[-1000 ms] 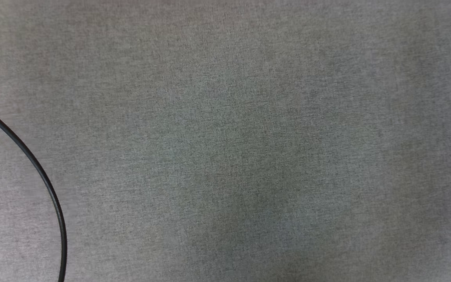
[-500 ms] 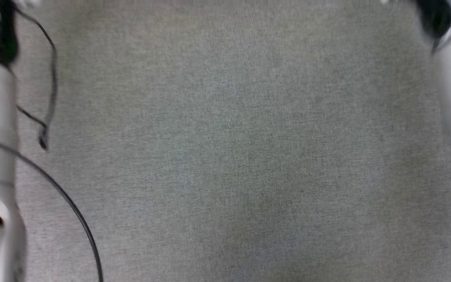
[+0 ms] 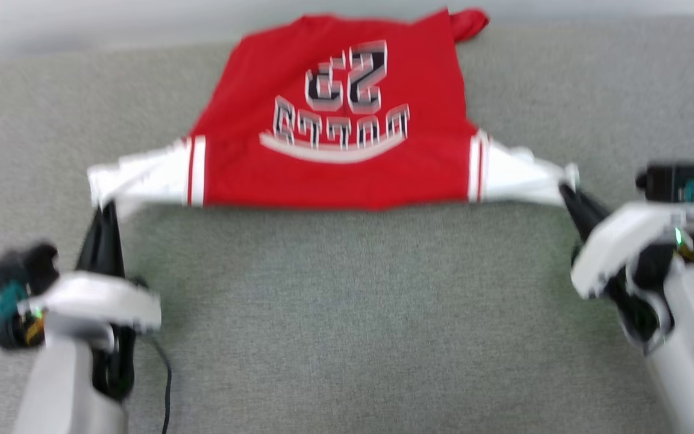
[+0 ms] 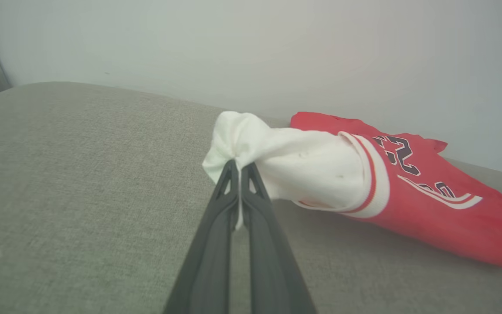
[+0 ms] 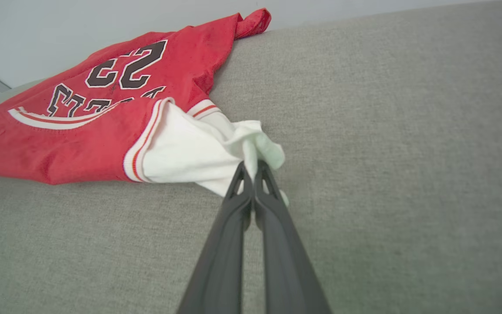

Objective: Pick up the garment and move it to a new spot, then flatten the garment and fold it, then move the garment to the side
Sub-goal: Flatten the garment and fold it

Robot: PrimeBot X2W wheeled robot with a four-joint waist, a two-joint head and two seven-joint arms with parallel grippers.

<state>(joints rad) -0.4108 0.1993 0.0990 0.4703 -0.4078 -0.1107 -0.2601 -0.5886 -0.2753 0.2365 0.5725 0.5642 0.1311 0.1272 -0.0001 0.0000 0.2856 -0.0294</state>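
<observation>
One red garment (image 3: 335, 163) with two white sleeves (image 3: 142, 175), two grippers, the left gripper (image 3: 105, 208) and right gripper (image 3: 565, 191), and one black cable (image 3: 167, 380) on one grey fabric surface (image 3: 347, 313).

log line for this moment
left gripper: shut on one sleeve | right gripper: shut on other sleeve | garment: stretched between them

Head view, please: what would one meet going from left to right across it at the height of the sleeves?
Left claw → white sleeve → garment's red chest → other white sleeve → right claw.
</observation>
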